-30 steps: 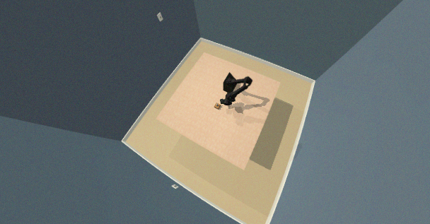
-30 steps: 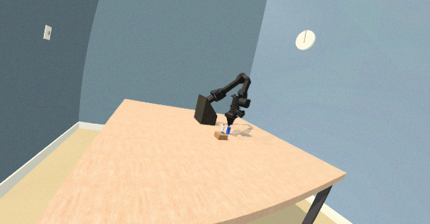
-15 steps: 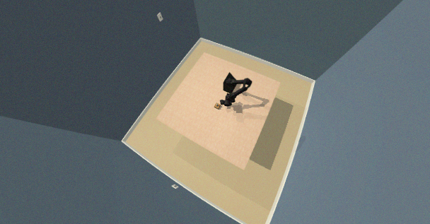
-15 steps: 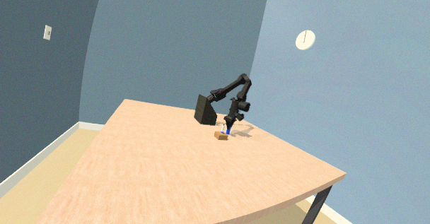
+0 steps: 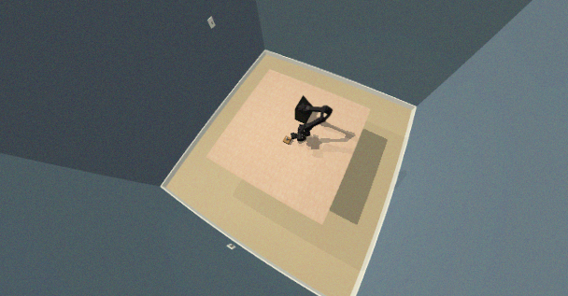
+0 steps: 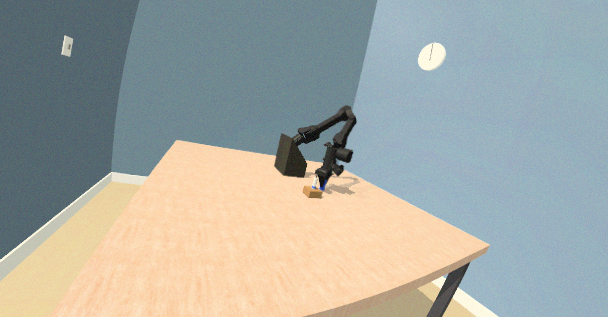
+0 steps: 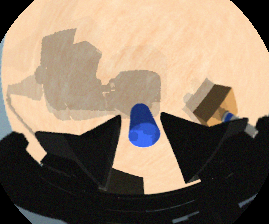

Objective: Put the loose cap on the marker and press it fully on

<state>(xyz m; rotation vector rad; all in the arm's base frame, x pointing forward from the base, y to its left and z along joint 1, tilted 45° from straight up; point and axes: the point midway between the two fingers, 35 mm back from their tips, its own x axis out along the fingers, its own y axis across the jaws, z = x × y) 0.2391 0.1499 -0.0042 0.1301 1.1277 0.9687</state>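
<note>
On my exterior feed the arm [image 6: 327, 127] rises from its dark base [image 6: 290, 156] in the middle of the frame, climbs up and to the right to a high elbow, then folds back down so the wrist points steeply at the table [image 6: 210, 235]. The gripper [image 6: 321, 181] hangs low over the wood, just right of the holder block [image 6: 312, 191].

From the wrist camera I see both fingers as dark wedges rising from the bottom edge, spread about halfway. The blue cap [image 7: 143, 125] stands between them at the centre of the frame, with a strip of bare table showing on either side of it. The jaws flank the cap without pressing on it, so I read the gripper as parted and holding nothing. Whether the fingertips touch the table I cannot tell.

The holder block sits at the right of the wrist frame, partly hidden behind the right finger, with the marker [image 7: 229, 117] showing as a small blue spot beside it. In the exterior view the marker [image 6: 315, 182] shows as a pale upright sliver on the block, just left of the gripper.

In the top view the arm [image 5: 312, 119] is a small dark shape near the centre, its tip right beside the tan block, and its shadow stretches right across the table.
</note>
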